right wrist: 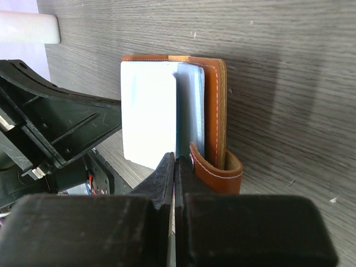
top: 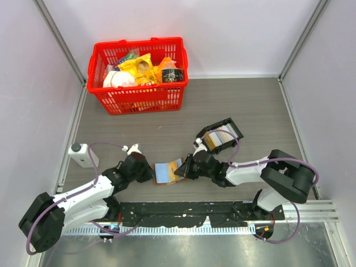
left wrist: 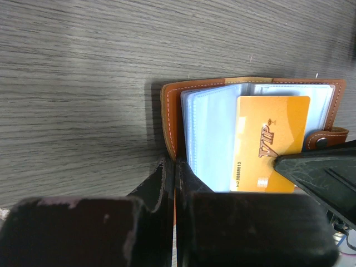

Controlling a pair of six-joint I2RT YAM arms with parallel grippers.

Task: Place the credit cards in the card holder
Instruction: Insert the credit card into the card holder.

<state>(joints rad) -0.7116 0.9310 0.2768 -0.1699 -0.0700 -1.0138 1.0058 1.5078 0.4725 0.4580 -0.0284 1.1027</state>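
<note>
Between my two grippers, mid-table: card holder, brown, lying open. Left gripper: fingers pinched narrow on its near cover edge. Right gripper: fingers closed thin on the opposite edge, beside the snap tab. Yellow-orange card: on the clear sleeves, long axis running front to back, seemingly partly seated. Remaining cards: black tray, nearer my right arm.

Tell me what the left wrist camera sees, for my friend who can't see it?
An open brown card holder lies on a grey wooden table, with a yellow-orange VIP card on its clear sleeves. The left gripper pinches the holder's near edge, fingers shut.
</note>
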